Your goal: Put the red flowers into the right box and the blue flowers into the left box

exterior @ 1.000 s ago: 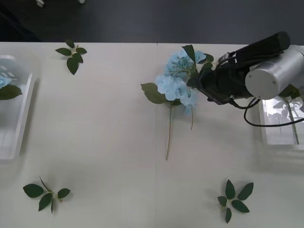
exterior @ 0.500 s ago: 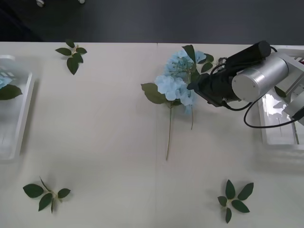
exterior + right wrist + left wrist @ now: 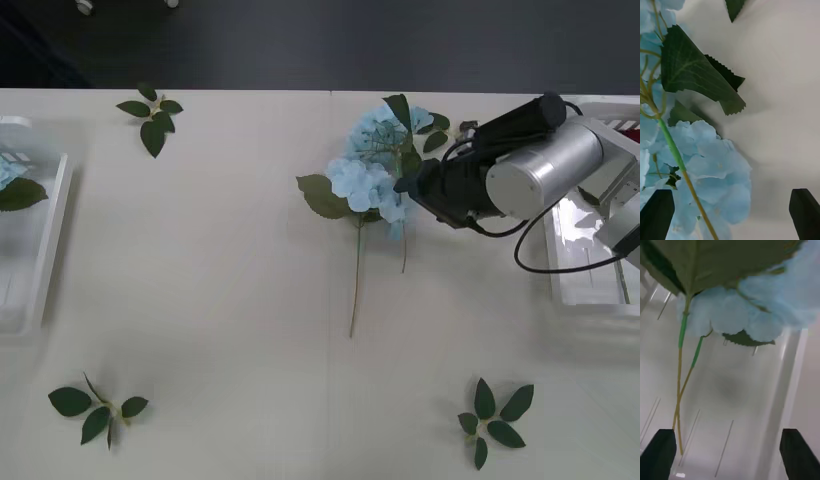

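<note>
Two blue flowers (image 3: 368, 182) lie crossed at the table's far middle, their stems (image 3: 356, 270) pointing toward me. My right gripper (image 3: 408, 186) is low at their right side, open; in the right wrist view its black fingers (image 3: 657, 213) stand wide apart, with pale blue petals (image 3: 711, 165) and a stem between them, not clamped. Above the left box (image 3: 763, 397) my left gripper (image 3: 730, 457) is open, and a blue flower (image 3: 733, 311) lies inside. In the front view the left box (image 3: 40, 270) holds a blue bloom (image 3: 8, 170). My arm partly covers the right box (image 3: 590, 290); the red flowers are hidden.
Loose leaf sprigs lie at the far left (image 3: 153, 112), near left (image 3: 95, 408) and near right (image 3: 492, 420). The right arm's cable (image 3: 540, 262) hangs over the right box's inner edge. Open tabletop stretches between the two boxes.
My right wrist has come down slightly, while its fingers stay by the blue flowers. The flowers have not moved.
</note>
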`<act>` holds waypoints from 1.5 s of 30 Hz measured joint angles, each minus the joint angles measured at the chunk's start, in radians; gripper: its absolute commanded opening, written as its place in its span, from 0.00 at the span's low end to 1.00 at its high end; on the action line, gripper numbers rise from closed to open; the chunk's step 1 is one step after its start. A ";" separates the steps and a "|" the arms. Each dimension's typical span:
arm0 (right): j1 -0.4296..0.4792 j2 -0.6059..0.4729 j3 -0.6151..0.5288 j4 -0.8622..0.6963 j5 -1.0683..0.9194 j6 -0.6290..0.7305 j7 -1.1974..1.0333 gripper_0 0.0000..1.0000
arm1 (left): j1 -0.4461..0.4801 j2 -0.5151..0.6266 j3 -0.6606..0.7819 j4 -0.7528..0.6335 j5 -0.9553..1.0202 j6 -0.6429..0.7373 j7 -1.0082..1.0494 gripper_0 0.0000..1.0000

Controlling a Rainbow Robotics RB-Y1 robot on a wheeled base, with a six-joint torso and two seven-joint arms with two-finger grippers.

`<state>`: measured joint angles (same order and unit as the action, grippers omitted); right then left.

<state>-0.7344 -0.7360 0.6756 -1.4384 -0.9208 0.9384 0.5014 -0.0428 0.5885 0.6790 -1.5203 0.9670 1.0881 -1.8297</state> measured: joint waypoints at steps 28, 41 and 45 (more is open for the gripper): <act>-0.047 0.001 0.136 0.056 -0.024 0.000 0.000 0.90 | 0.202 -0.134 -0.051 -0.510 0.717 0.219 -0.414 1.00; -0.071 0.003 0.128 0.094 0.032 0.000 0.000 0.90 | 0.198 -0.176 -0.204 -0.510 0.914 0.234 -0.732 1.00; -0.071 0.003 0.128 0.129 0.031 0.000 0.000 0.90 | 0.191 -0.218 -0.228 -0.510 0.914 0.234 -0.827 1.00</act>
<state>-0.8050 -0.7331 0.8039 -1.3096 -0.8903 0.9385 0.5018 0.1482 0.3705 0.4514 -2.0305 1.8812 1.3225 -2.6570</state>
